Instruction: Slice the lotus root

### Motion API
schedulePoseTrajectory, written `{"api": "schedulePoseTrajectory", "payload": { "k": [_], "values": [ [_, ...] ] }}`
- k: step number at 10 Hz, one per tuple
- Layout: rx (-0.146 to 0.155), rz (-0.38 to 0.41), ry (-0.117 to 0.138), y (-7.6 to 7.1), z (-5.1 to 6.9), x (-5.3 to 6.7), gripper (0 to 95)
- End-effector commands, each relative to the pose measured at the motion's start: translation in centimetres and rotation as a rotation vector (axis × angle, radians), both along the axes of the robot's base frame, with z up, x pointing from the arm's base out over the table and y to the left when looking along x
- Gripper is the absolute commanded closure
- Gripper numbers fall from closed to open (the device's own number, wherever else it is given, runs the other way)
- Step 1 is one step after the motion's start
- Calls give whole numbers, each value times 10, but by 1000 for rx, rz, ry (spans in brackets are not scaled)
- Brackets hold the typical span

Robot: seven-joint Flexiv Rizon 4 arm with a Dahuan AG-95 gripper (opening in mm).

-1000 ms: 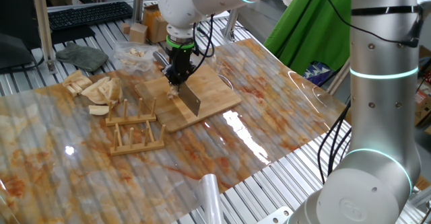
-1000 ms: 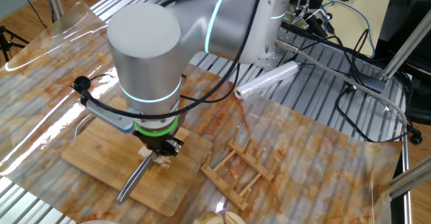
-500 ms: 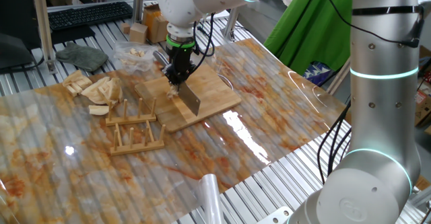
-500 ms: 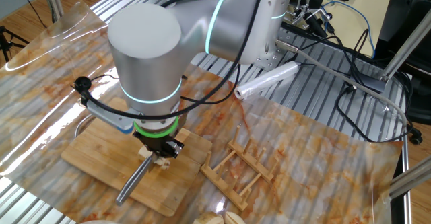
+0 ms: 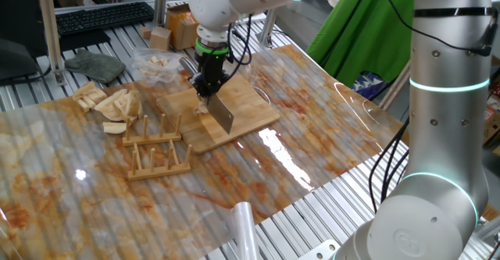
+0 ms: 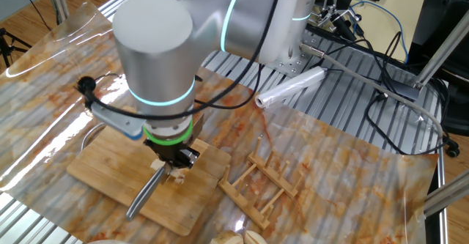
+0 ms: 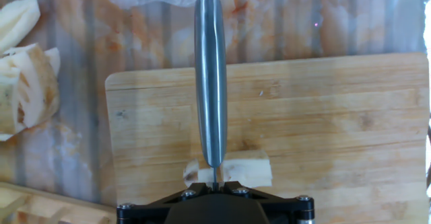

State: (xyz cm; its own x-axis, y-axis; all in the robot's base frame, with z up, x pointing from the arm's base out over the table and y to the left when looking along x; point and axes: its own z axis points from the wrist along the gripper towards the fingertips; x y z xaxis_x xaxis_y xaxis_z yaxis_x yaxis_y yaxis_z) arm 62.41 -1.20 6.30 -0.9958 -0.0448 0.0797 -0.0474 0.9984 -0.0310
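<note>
The lotus root [image 7: 236, 169], a small cream chunk, lies on the bamboo board [image 7: 337, 123] toward its left edge. My gripper [image 7: 214, 183] is shut on a grey steel knife [image 7: 210, 76]; the knife stands edge-down on the root, near its left part. In one fixed view the gripper [image 5: 209, 89] holds the blade [image 5: 222, 115] over the root [image 5: 201, 108] on the board [image 5: 254, 104]. In the other fixed view the gripper [image 6: 174, 163] sits over the root [image 6: 178, 176], and the knife handle [image 6: 143, 196] points down-left.
A heap of tan wedge slices [image 5: 109, 102] lies left of the board, also in the hand view [image 7: 23, 69]. A clear plastic bag of pale chunks [image 5: 155, 63] is behind. A wooden rack [image 5: 156, 152] stands in front. A plastic roll [image 5: 242, 227] lies at the table's near edge.
The arm's upper part has shifted slightly. The knife stays edge-down at the lotus root and the gripper keeps its hold.
</note>
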Motion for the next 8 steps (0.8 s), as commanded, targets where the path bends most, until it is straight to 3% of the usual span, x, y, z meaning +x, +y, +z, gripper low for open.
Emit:
{"api": "schedulePoseTrajectory", "payload": {
  "k": [1, 2, 8],
  "values": [
    [-26, 30, -5, -4, 5, -1, 950],
    [-39, 44, -4, -6, 7, 0, 950],
    [-44, 61, -8, -11, 10, 2, 950]
  ]
}}
